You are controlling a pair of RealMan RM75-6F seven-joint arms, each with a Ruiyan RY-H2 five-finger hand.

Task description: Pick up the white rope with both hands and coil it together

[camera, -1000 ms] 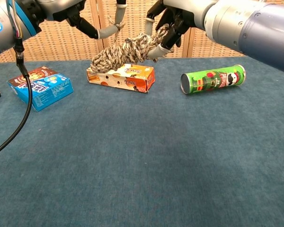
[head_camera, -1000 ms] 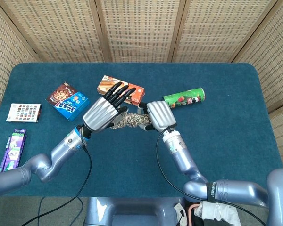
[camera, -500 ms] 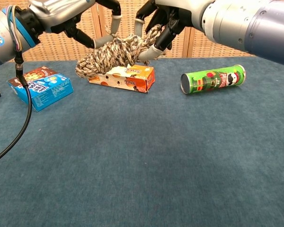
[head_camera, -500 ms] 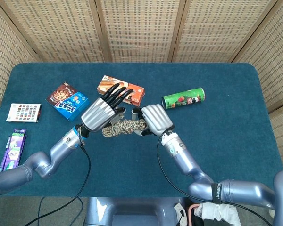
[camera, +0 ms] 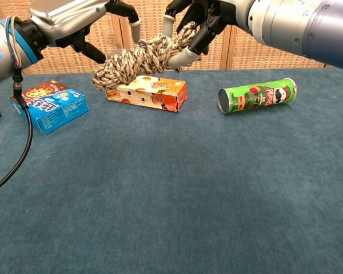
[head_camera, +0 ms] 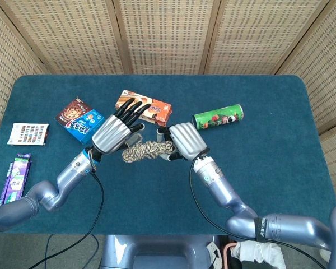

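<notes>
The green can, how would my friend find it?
Look at the blue table, right of the two robot hands. The green can lies on its side past the orange box. It is the only round tube; everything else lying there is a flat box or packet.

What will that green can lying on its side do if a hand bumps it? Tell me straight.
The green can is a cylinder lying on its side on the table, so a push across its length would probably set it rolling. A push on its end would more likely slide or pivot it. The cloth-like surface may slow it. Its weight cannot be judged.
</notes>
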